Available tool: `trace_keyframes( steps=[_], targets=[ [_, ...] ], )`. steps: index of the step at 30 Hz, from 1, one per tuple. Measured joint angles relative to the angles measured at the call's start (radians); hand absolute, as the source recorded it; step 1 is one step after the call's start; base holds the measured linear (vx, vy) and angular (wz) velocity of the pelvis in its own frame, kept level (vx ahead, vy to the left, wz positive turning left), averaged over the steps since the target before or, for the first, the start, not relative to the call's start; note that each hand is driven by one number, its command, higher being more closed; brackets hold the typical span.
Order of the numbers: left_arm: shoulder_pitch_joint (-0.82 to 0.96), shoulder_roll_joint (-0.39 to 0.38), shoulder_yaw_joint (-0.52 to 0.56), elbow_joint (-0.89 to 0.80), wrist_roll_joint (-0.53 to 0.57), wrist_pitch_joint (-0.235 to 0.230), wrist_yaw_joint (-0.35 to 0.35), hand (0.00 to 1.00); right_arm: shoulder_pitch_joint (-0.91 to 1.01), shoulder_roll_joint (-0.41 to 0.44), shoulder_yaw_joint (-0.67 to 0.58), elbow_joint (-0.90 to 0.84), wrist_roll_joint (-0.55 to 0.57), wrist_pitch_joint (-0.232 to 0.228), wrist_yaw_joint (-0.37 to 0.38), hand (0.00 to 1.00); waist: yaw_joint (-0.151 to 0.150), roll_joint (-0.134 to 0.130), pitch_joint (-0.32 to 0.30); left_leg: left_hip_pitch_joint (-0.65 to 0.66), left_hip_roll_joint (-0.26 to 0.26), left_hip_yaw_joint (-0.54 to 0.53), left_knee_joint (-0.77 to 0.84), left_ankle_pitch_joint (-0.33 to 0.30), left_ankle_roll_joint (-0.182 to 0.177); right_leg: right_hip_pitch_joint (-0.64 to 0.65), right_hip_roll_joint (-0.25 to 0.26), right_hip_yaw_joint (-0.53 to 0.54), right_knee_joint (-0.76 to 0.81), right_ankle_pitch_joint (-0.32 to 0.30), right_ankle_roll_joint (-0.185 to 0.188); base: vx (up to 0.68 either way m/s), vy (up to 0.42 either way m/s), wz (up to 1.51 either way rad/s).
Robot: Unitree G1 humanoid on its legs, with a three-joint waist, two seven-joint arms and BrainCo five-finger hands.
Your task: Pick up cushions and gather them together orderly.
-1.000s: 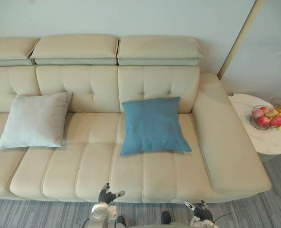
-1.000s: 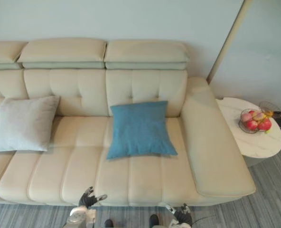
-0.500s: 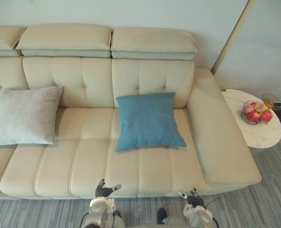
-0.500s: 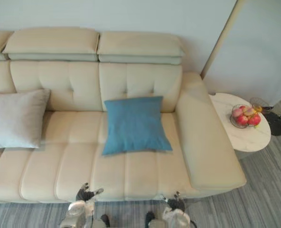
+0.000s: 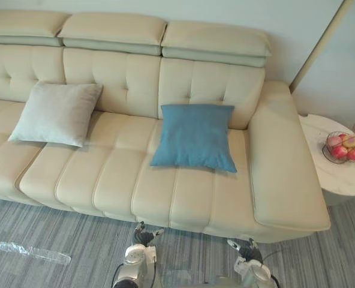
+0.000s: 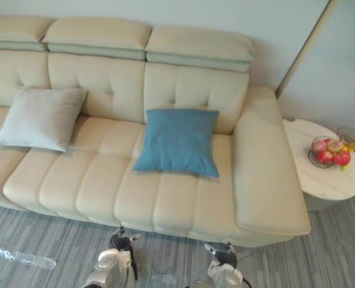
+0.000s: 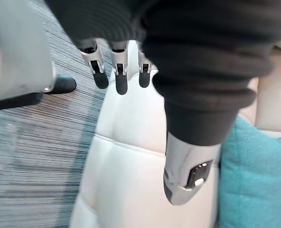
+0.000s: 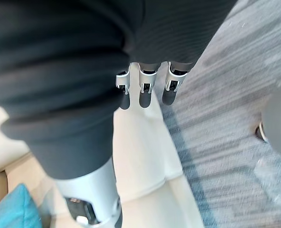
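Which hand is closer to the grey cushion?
Left. The left hand hangs off the sofa's front edge, right of the grey cushion; the right hand is farther right, beyond the blue cushion.

The sofa seat [image 5: 114,174] lies bare between the grey cushion [image 5: 57,113] and the blue cushion [image 5: 194,137], which sit well apart, and along its front strip, so a hand could reach either from the carpet [image 5: 75,231] side. The backrest [image 5: 129,78] closes off the far side behind both, and the broad armrest [image 5: 282,162] walls the seat near the blue cushion's right, with a round worktop [image 5: 339,180] carrying a fruit basket [image 5: 344,147] beyond it. A strip of clear plastic [image 5: 33,253] lies on the carpet to the left, and the left hand [image 5: 146,232] and right hand [image 5: 244,247] hang loose-fingered and empty just short of the sofa's front edge.
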Motion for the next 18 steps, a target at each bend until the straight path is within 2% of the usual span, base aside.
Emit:
trace_keyframes(
  steps=[1, 2, 4, 5, 6, 8, 9, 11, 13, 14, 18],
  targets=[
    [0.001, 0.002, -0.003, 0.000, 0.000, 0.002, -0.001, 0.00, 0.008, 0.002, 0.000, 0.001, 0.000, 0.000, 0.001, 0.00, -0.004, -0.005, 0.002, -0.003, -0.011, -0.016, 0.071, -0.043, 0.014, -0.002, -0.013, -0.006, -0.009, 0.012, 0.006, -0.19, 0.124, 0.14],
    [0.002, 0.003, -0.005, 0.000, 0.002, 0.003, -0.004, 0.00, 0.020, 0.004, 0.002, 0.003, 0.000, 0.001, 0.005, 0.00, -0.005, -0.007, -0.002, 0.001, -0.009, -0.034, 0.165, -0.111, 0.010, -0.005, -0.024, -0.006, -0.019, 0.025, 0.018, -0.17, 0.188, 0.12],
    [0.004, 0.002, -0.006, -0.001, 0.002, 0.005, -0.015, 0.00, 0.024, 0.004, 0.002, 0.006, 0.000, 0.001, 0.009, 0.00, -0.011, 0.004, -0.009, 0.029, -0.004, -0.051, 0.209, -0.185, 0.000, -0.011, -0.033, -0.004, -0.019, 0.036, 0.040, -0.07, 0.251, 0.11],
    [0.011, -0.004, -0.005, 0.000, 0.002, 0.006, -0.015, 0.00, 0.028, 0.001, -0.002, 0.009, 0.000, 0.001, 0.011, 0.00, -0.025, 0.016, -0.013, 0.052, -0.010, -0.043, 0.170, -0.224, -0.040, -0.013, -0.034, 0.004, -0.021, 0.045, 0.065, -0.05, 0.273, 0.06],
    [0.019, 0.007, -0.004, 0.002, 0.002, 0.012, -0.014, 0.00, 0.027, 0.014, -0.009, 0.018, 0.001, 0.002, 0.013, 0.00, -0.027, 0.006, -0.019, 0.064, -0.023, -0.037, 0.141, -0.240, -0.050, -0.013, -0.034, 0.021, -0.036, 0.053, 0.080, -0.09, 0.306, -0.03],
    [0.054, 0.050, -0.004, 0.021, 0.002, 0.017, -0.013, 0.00, 0.021, 0.027, -0.014, 0.087, 0.000, 0.010, 0.035, 0.00, -0.032, -0.040, -0.054, 0.115, -0.088, 0.002, 0.024, -0.211, -0.033, 0.003, -0.061, 0.069, -0.134, 0.098, 0.100, -0.04, 0.174, -0.12],
    [0.061, 0.057, -0.005, 0.025, 0.002, 0.018, -0.013, 0.00, 0.021, 0.028, -0.036, 0.095, 0.000, 0.009, 0.036, 0.00, -0.037, -0.046, -0.065, 0.127, -0.109, 0.007, -0.009, -0.197, -0.025, 0.015, -0.066, 0.087, -0.170, 0.118, 0.102, 0.01, 0.148, 0.06],
    [0.057, 0.069, -0.017, 0.051, 0.002, 0.016, -0.013, 0.00, 0.019, 0.024, -0.091, 0.129, 0.000, 0.006, 0.036, 0.00, -0.053, -0.042, -0.078, 0.132, -0.151, 0.007, -0.071, -0.167, -0.008, 0.029, -0.083, 0.099, -0.243, 0.162, 0.113, 0.00, 0.171, 0.16],
    [0.056, 0.080, -0.023, 0.076, 0.002, 0.017, -0.014, 0.00, 0.012, 0.023, -0.106, 0.157, 0.000, 0.007, 0.037, 0.00, -0.053, -0.042, -0.088, 0.143, -0.178, 0.018, -0.124, -0.137, 0.006, 0.032, -0.095, 0.114, -0.298, 0.197, 0.120, 0.00, 0.115, -0.05],
    [0.055, 0.084, -0.024, 0.090, 0.003, 0.017, -0.014, 0.00, 0.009, 0.020, -0.118, 0.158, 0.000, 0.007, 0.038, 0.00, -0.055, -0.034, -0.083, 0.154, -0.195, 0.020, -0.153, -0.122, 0.010, 0.045, -0.098, 0.117, -0.331, 0.219, 0.119, 0.01, 0.085, -0.05],
    [0.059, 0.105, -0.029, 0.118, 0.016, 0.018, -0.013, 0.00, 0.003, 0.015, -0.131, 0.168, -0.001, 0.011, 0.038, 0.00, -0.057, -0.031, -0.084, 0.206, -0.221, 0.015, -0.232, -0.082, 0.012, 0.080, -0.106, 0.118, -0.382, 0.247, 0.124, 0.04, 0.018, -0.02]
  ],
)
